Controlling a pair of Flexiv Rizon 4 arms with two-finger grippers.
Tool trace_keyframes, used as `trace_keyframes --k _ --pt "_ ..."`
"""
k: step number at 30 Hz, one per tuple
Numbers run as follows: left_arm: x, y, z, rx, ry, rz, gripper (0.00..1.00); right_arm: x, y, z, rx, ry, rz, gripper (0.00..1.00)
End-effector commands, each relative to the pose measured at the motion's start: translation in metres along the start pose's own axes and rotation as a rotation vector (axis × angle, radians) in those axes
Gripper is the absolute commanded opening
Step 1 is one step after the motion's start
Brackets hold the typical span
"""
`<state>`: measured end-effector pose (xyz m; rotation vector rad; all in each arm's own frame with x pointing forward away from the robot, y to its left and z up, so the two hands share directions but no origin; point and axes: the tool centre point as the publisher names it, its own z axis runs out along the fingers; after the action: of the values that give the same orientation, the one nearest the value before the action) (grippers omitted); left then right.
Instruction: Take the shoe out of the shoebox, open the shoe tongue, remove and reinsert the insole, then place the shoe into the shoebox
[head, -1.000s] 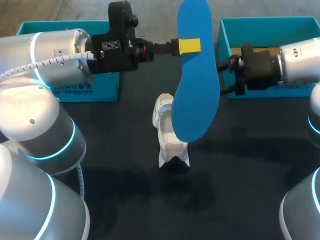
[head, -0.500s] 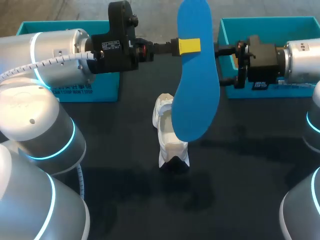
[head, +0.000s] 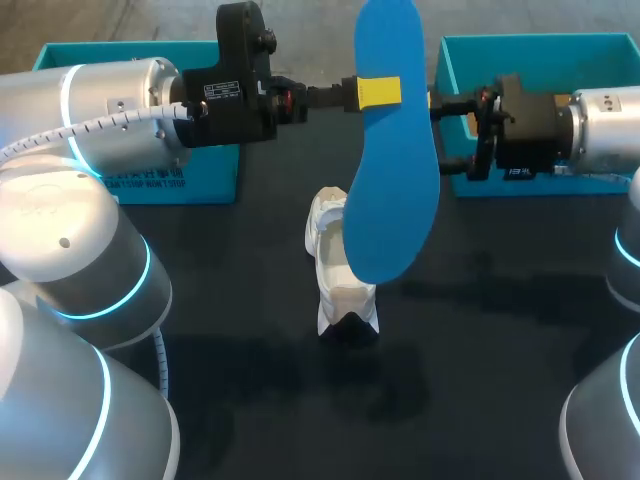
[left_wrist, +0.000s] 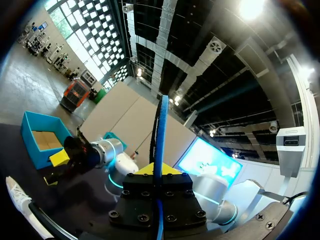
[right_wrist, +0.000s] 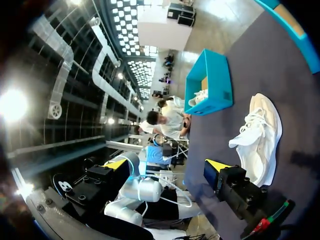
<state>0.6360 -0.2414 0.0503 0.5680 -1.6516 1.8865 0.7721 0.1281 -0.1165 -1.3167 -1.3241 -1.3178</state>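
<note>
Clamped in the left gripper (head: 380, 92), the insole (head: 392, 170) is held aloft, so removal is judged done; reinsertion and boxing remain. The shoe (head: 340, 275) lies on the table (head: 250, 380) at the insole's 6 o'clock, outside the shoebox (head: 540, 44). At the insole's 3 o'clock, the right gripper (head: 450, 130), fingers apart and empty, has been brought nearer than a second ago.

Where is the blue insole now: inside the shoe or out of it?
Out. The left gripper, shut on the blue insole, holds it in the air above the white shoe on the table.

The insole (head: 392, 180) hangs above the shoe (head: 345, 300) (left box (head: 175, 185), right box (head: 540, 50) behind).
</note>
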Motion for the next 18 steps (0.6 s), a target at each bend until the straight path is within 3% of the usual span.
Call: trace_keyframes --k 1,8,18 --pt "-0.001 0.001 0.001 0.004 0.002 0.001 0.0 0.0 0.001 0.002 0.0 -0.002 0.0 1.0" --pt "-0.005 0.006 -0.007 0.012 0.013 0.105 0.0 0.0 0.001 0.002 0.0 -0.002 0.0 1.0" --pt "-0.021 0.016 -0.029 -0.099 -0.003 0.414 0.0 0.0 0.001 0.002 0.0 -0.002 0.0 1.0"
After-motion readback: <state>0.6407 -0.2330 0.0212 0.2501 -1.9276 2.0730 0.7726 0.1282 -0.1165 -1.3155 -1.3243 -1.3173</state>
